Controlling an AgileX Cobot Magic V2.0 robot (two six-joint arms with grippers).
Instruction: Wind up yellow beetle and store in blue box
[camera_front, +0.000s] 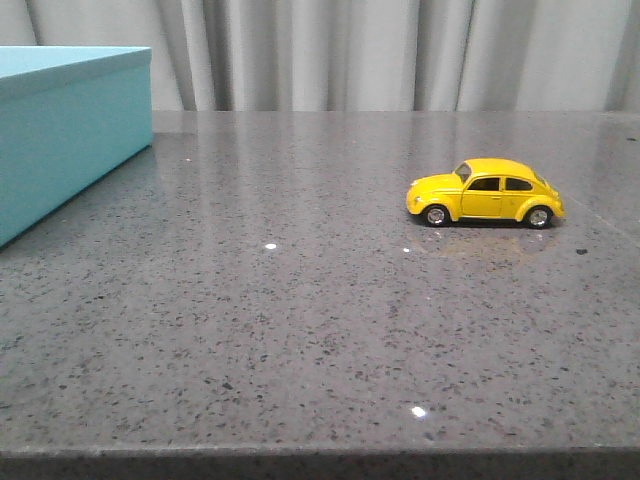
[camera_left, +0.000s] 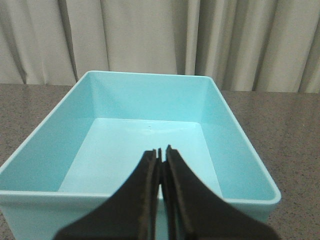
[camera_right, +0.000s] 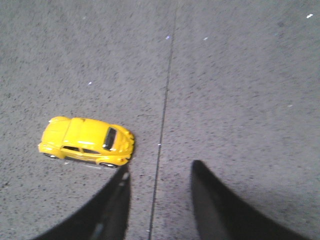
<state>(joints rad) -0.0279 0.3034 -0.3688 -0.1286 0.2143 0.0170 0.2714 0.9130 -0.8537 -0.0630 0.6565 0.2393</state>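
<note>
The yellow beetle (camera_front: 486, 192) stands on its wheels on the grey speckled table at the right, side-on. In the right wrist view the beetle (camera_right: 87, 141) lies just beyond one fingertip of my right gripper (camera_right: 160, 167), which is open and empty above the table, off to the car's side. The blue box (camera_front: 70, 130) stands at the far left, open-topped. In the left wrist view my left gripper (camera_left: 162, 152) is shut and empty, hovering over the near rim of the box (camera_left: 150, 197), whose inside is bare. Neither gripper shows in the front view.
A thin seam (camera_right: 165, 100) runs across the stone tabletop beside the car. Grey curtains (camera_front: 400, 50) hang behind the table. The table's front edge (camera_front: 320, 455) runs along the bottom of the front view.
</note>
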